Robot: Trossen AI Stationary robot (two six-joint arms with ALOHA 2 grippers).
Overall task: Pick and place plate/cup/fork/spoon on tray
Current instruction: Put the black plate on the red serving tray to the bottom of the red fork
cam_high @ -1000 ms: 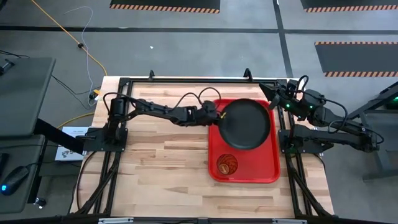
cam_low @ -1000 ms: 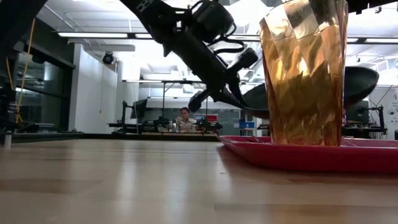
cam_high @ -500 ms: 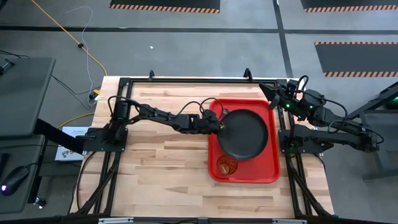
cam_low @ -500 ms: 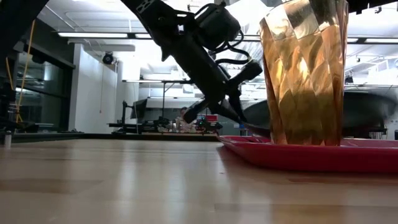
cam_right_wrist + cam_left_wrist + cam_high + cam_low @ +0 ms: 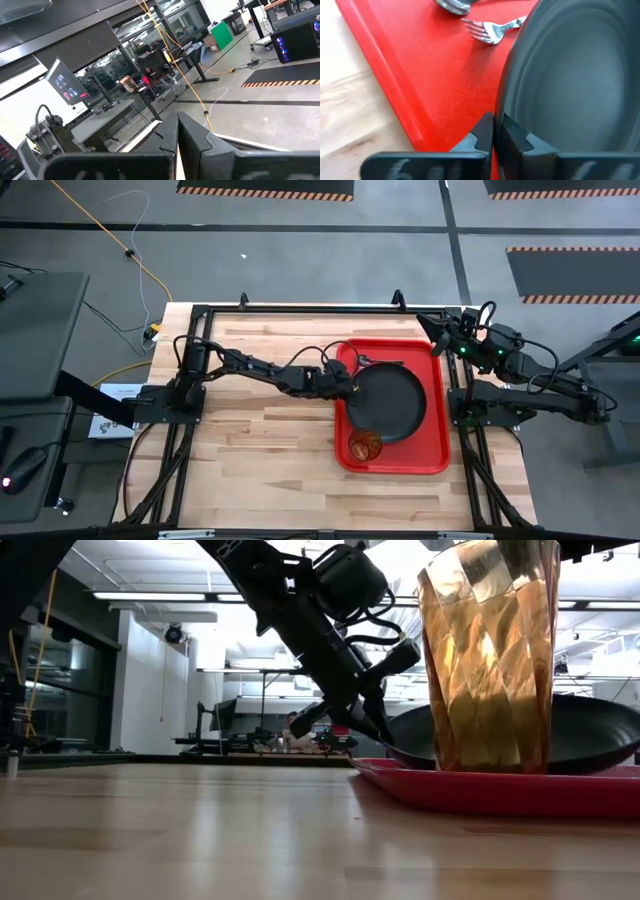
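Gripping the near-left rim of the round, flat, dark grey-black plate (image 5: 392, 401), the left gripper (image 5: 352, 387) has its dark fingers (image 5: 481, 135) pinched tight on the edge, one inside the rim, one outside. Plate sits tilted w/ its back side raised; the far side looks down on the large bright red rectangular plastic tray (image 5: 437, 445), though contact underneath is hidden. In low view the plate (image 5: 590, 735) shows behind the small translucent amber-orange tumbler (image 5: 490, 655), which stands upright on the tray's near part (image 5: 480, 792), just beside the plate's edge. Left wrist view: silvery fork head (image 5: 492, 29) lies on the tray floor (image 5: 445, 75) beyond the plate (image 5: 570, 85), another metal utensil end next to it, mostly cut off. Tray rests on the pale wooden table (image 5: 260, 440), right half. Right gripper (image 5: 440, 328) parked off the table's far-right corner, fingers (image 5: 192, 135) closed together, holding nothing.
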